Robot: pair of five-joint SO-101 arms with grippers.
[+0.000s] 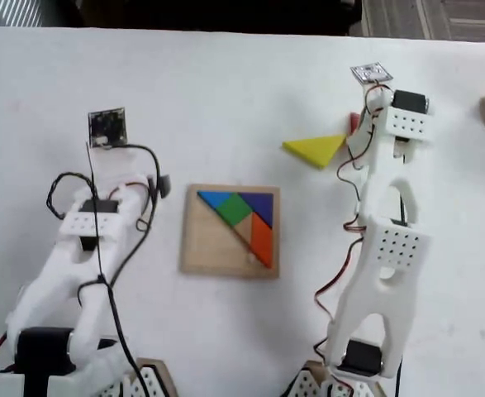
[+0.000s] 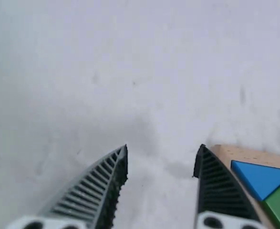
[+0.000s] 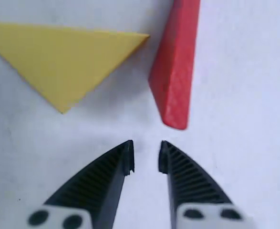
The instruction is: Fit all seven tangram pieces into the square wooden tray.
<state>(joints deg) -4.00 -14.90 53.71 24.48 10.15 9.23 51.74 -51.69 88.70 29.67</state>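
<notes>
The right tool (image 3: pixel 146 157), empty and barely parted, is hovering by the red piece (image 3: pixel 175 71), too narrow to avoid shoving it, while the left tool (image 2: pixel 161 164) is gaping, empty.

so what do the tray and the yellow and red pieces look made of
The tray looks like bare, unpainted wood: pale tan and matte. The yellow triangle and the red piece look like painted wood, matte, with a slightly rough texture on the red one; the paint hides any grain, so plastic cannot be ruled out.
</notes>
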